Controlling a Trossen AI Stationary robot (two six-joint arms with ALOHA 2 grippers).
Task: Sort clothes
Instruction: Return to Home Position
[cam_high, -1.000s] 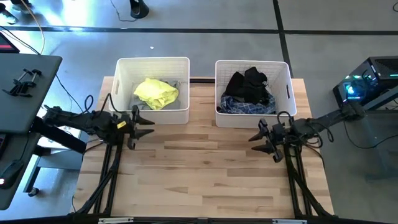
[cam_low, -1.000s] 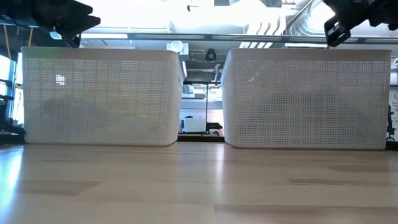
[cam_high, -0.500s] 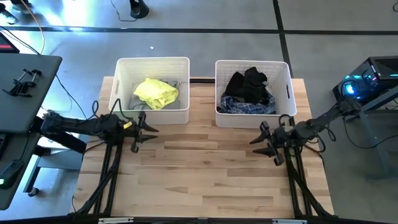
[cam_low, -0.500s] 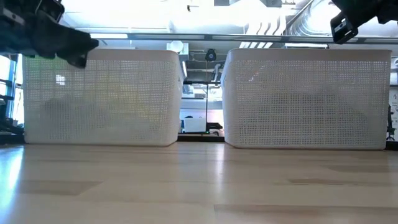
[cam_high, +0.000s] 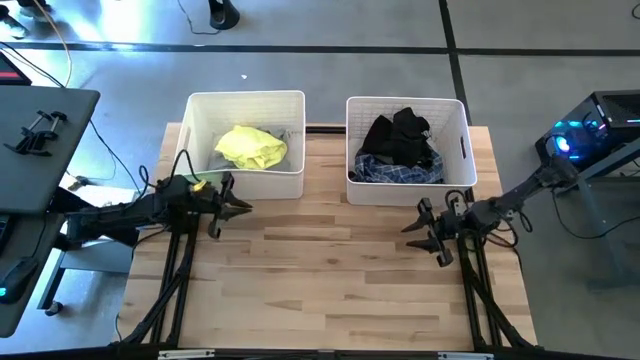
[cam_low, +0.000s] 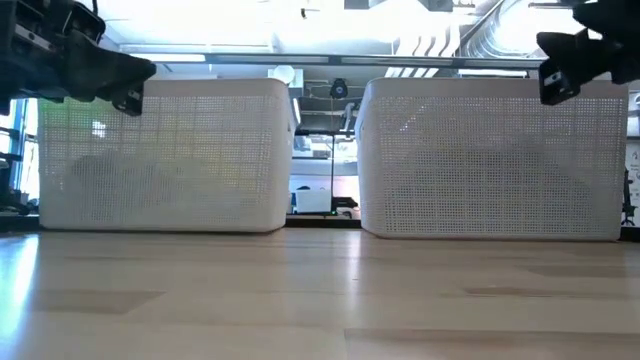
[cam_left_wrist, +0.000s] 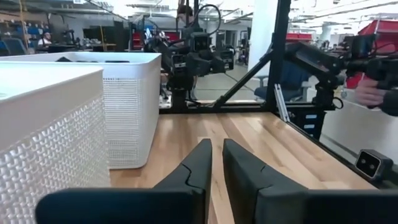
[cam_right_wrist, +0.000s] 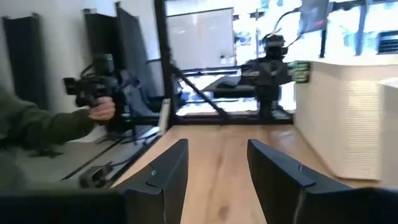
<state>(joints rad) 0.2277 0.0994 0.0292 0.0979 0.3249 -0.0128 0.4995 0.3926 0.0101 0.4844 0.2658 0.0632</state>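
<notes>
The wooden surface (cam_high: 330, 270) shows no loose clothes, so both arms hover empty. Just before the left bin (cam_high: 245, 183), the left gripper (cam_high: 243, 205) has its jaws nearly closed. Well aside, the right gripper (cam_high: 412, 222) has its jaws apart. That bin holds the yellow shirt (cam_high: 250, 148); the neighbouring right bin (cam_high: 395, 192) holds black garments (cam_high: 400, 135) and blue plaid cloth (cam_high: 395, 172).

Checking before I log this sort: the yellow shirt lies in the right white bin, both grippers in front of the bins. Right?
No. The high view shows the yellow shirt in the left white bin; the right white bin holds dark clothes. The left gripper and right gripper are indeed in front of the bins.
</notes>
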